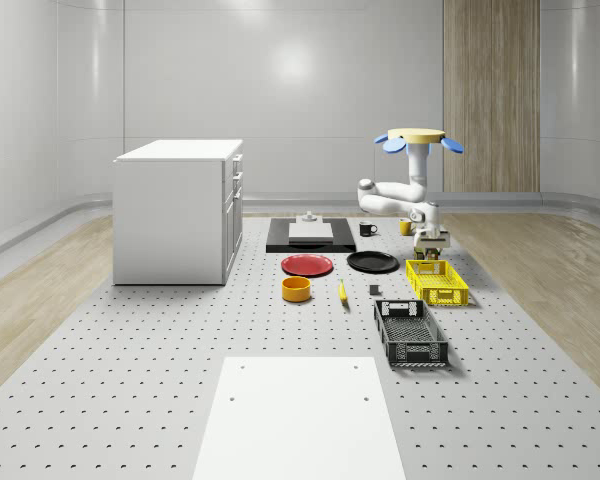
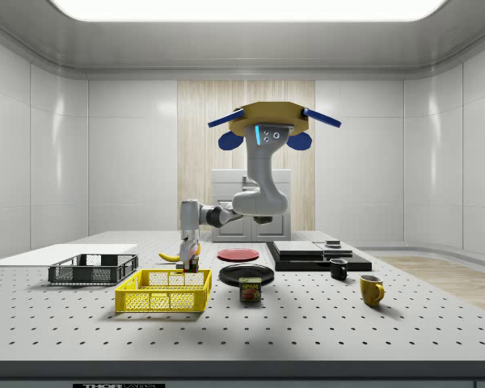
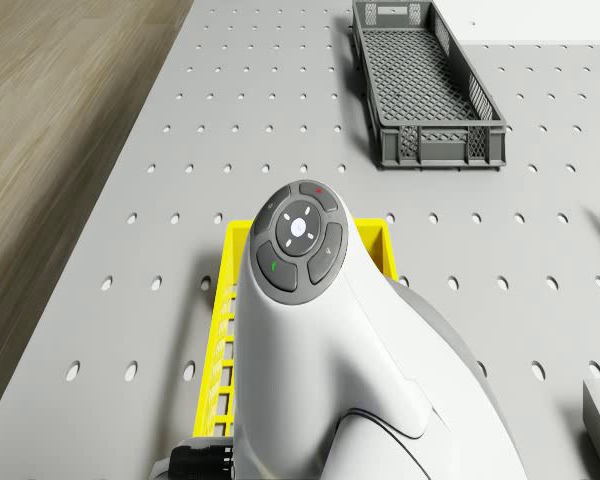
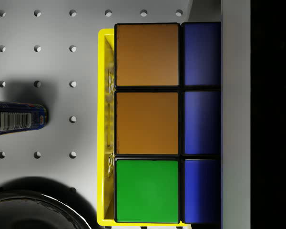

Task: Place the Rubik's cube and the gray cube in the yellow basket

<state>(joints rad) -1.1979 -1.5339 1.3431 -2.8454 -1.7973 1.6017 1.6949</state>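
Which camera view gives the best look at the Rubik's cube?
The wrist view: the Rubik's cube is close up, with orange, green and blue squares clear, over the yellow basket. In the side view and the whole-scene view it is a small shape at the hand.

On my perforated table (image 1: 130,370): a white cabinet (image 1: 178,210) at the whole-scene view's left, a red plate (image 1: 307,265) beside a black plate (image 1: 372,262), an orange bowl (image 1: 296,289) in front of them, a dark gray crate (image 1: 410,333), a black mug (image 2: 338,269), a yellow mug (image 2: 371,289), and a labelled can (image 2: 250,289).
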